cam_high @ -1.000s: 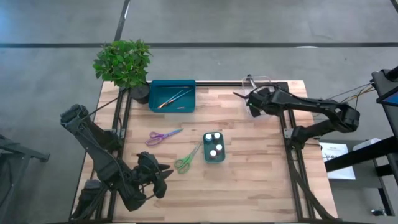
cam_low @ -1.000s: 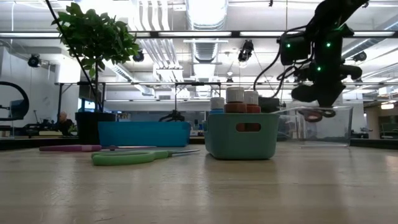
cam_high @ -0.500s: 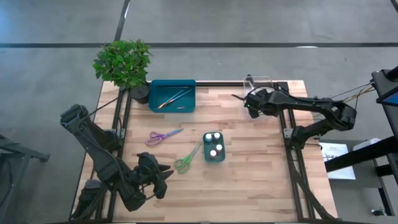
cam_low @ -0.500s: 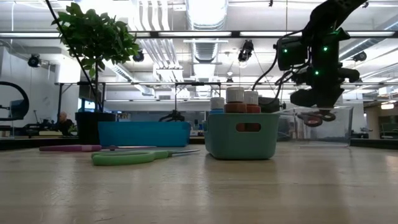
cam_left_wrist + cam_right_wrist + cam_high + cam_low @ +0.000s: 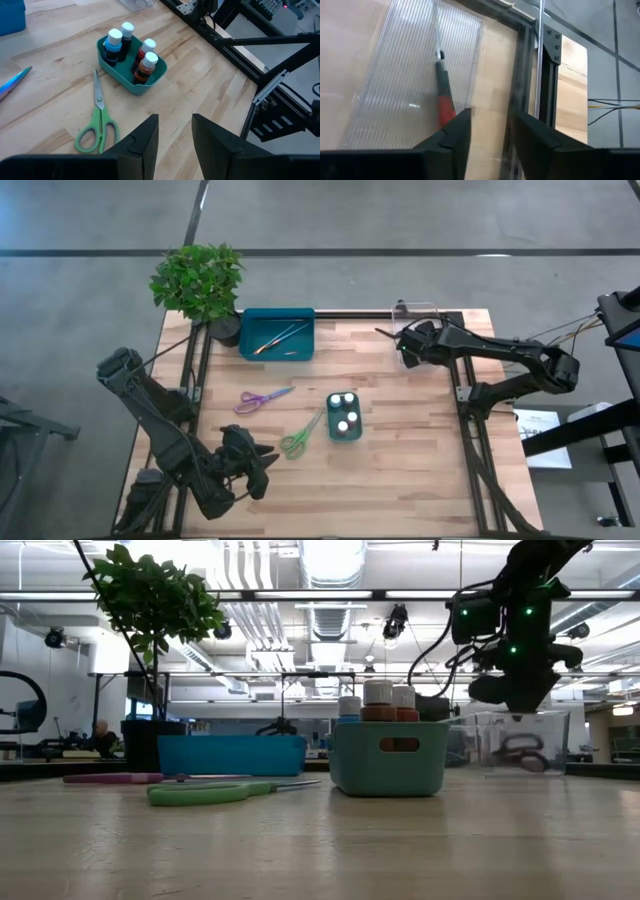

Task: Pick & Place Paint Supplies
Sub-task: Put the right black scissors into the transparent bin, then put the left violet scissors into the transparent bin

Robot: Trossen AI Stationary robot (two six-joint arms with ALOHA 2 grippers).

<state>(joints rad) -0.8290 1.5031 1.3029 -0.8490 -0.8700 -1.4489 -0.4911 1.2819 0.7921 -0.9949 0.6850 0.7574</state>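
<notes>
Low view: our right pincer (image 5: 520, 705), fingers parted and empty, hangs directly above the red scissors (image 5: 520, 752) lying in the clear tray (image 5: 470, 745), right of frame.

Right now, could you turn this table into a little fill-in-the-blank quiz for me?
1. The four white-capped paint pots stand in a small ____ tray.
2. The scissors nearest that tray have ____ handles.
3. The red-handled scissors lie inside the ____ bin.
4. Two brushes lie in the ____ tray beside the plant.

Missing words: teal; green; clear; blue
</notes>
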